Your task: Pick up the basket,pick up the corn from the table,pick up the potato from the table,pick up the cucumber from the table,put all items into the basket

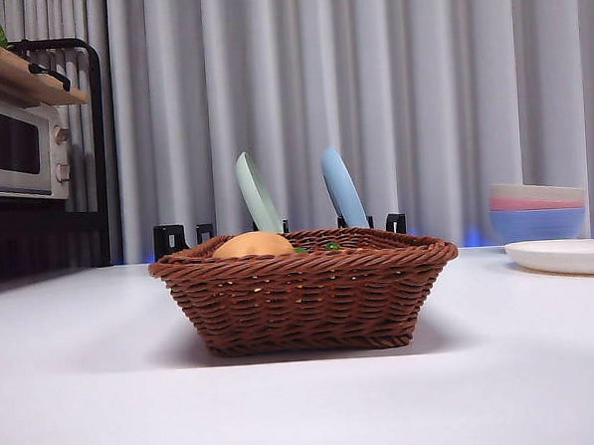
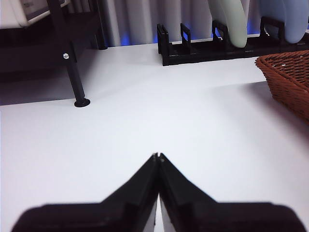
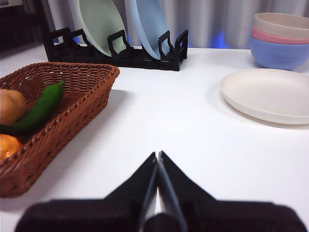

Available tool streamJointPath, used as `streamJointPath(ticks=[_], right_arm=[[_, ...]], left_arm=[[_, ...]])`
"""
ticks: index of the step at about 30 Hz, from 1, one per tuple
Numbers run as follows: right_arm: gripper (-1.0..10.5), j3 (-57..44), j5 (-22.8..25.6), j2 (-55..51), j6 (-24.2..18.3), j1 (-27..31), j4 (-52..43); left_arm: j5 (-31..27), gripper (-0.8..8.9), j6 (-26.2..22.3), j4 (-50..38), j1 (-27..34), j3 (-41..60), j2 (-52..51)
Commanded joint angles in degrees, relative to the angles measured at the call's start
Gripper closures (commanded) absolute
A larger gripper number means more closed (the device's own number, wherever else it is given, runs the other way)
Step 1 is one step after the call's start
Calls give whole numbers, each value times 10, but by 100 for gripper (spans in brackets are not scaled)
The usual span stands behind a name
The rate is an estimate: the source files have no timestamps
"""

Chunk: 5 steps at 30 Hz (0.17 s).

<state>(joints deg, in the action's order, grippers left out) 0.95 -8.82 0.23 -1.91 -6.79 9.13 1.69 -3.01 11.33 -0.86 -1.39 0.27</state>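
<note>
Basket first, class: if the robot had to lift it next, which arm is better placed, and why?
Probably the right: its shut gripper has the basket to its left, with cucumber and potato visible inside. The left gripper sees only the basket's near end.

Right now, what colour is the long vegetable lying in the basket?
Glossy dark green: the cucumber, best seen in the right wrist view.

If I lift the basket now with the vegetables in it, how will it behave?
The basket looks stiff woven wicker, so it probably keeps its shape. The potato and cucumber lie loose, likely to slide if it's tilted. Its shallow, flaring sides may let them spill.
</note>
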Motion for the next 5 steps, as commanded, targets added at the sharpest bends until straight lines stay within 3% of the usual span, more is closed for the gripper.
streamJointPath(ticks=[1, 5], right_arm=[[945, -6, 2, -1, 6, 0, 7], [945, -6, 2, -1, 6, 0, 7]], left_arm=[[-1, 817, -4, -2, 2, 9, -2], [-1, 817, -4, -2, 2, 9, -2]])
